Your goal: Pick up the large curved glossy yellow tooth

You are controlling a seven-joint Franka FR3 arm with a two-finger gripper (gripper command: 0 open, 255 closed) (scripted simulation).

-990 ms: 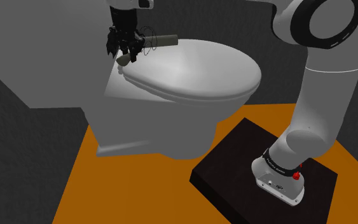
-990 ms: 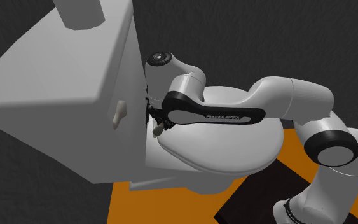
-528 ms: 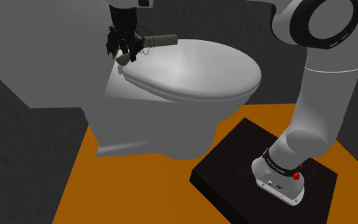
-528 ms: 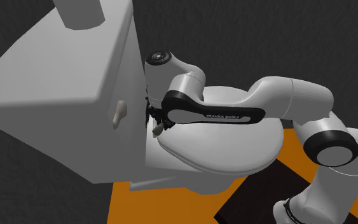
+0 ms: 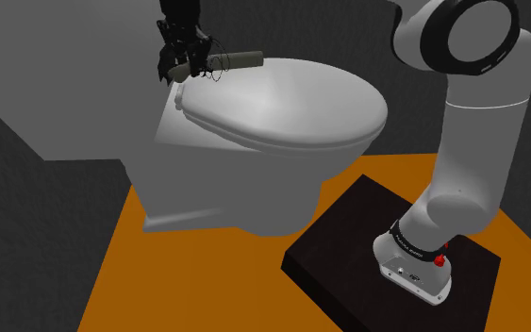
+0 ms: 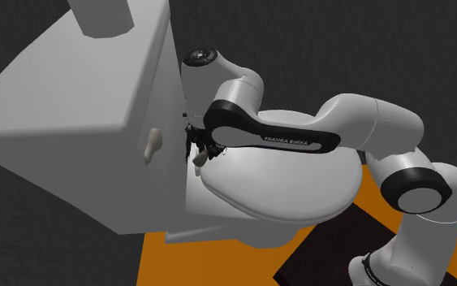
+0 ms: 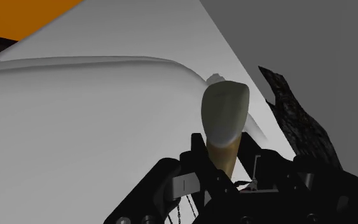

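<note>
Gripper (image 5: 180,64) is at the back of the toilet (image 5: 254,193), over the rear edge of the closed lid (image 5: 291,104), close to the tank (image 6: 72,122). The fingers pinch the tooth (image 7: 224,119) between them. It is held by its tan lower part, and the pale, rounded, grey-beige end sticks out past the fingertips. It looks dull rather than yellow.

In the second exterior view the tooth (image 6: 196,161) hangs below the black hand, in the corner where the lid meets the tank front. Whether its tip touches the lid I can't tell.

A flush lever (image 6: 151,147) sits on the tank face, near the gripper toward that view's left and apart from it. A plain grey block (image 6: 101,16) stands on top of the tank.

In the shoulder view an olive-grey bar (image 5: 237,61) lies at the back of the lid, just beside the gripper toward that view's right, with thin wire loops at the end near the gripper. Can't tell if it touches the gripper.

The arm (image 5: 471,141) rises from the black stand (image 5: 348,255) at the shoulder view's lower right, bends at the top and reaches left across the toilet. The floor (image 5: 188,292) is orange and the walls are dark grey.
</note>
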